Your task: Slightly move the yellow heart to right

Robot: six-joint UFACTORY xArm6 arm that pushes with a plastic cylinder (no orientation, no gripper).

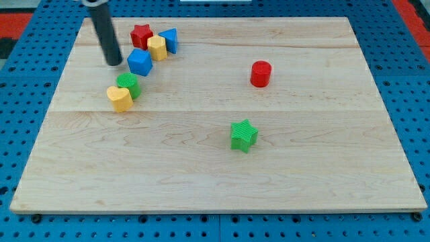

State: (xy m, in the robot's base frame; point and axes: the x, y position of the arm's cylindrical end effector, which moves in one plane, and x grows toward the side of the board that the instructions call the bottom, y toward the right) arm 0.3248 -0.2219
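- Your tip [113, 62] sits at the board's upper left, on the wooden board [201, 181] — it has hold of nothing, no jaws on this rig, just the bare rod.
- You'll see the yellow heart [119, 98] below the tip, a bit to the view's right of it, apart from it.
- Green block [128, 85] touches the heart's upper right; shape unclear.
- Blue cube [140, 62] is just right of your tip, not touching.
- Red star [141, 35], yellow block [157, 48] and blue triangle-ish block [168, 39] cluster near the top edge.
- Green star [244, 135] sits mid-board, alone.
- Red cylinder [261, 73] is furthest right, well apart.
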